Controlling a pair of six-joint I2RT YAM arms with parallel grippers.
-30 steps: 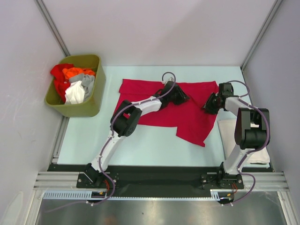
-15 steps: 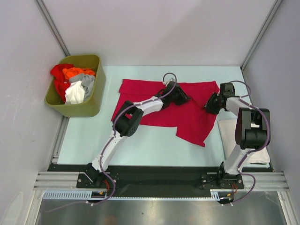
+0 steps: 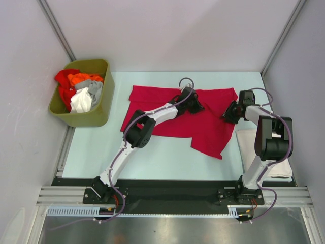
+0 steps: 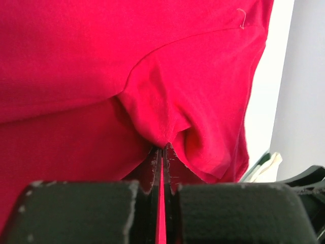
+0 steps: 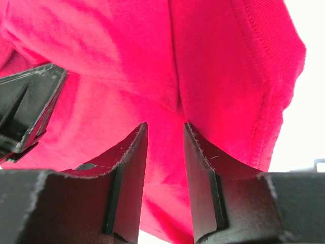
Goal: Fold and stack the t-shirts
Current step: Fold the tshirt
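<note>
Top view: bright, even light from above, shadows soft and short, weak glare on metal strip. Wrist views: crimson-red t-shirt oversaturated, table burnt out to white, near fingers dark, approx. out of focus.

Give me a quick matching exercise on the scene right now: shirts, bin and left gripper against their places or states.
1. crimson-red cloth t-shirt
2. olive-green plastic bin
3. off-white cloth t-shirt
4. left gripper

A. far left corner, crumpled shirts inside
B. shut, pinching a fold of cloth
C. spread across mid-table
D. beside the right arm

Pairs: 1-C, 2-A, 3-D, 4-B.
</note>
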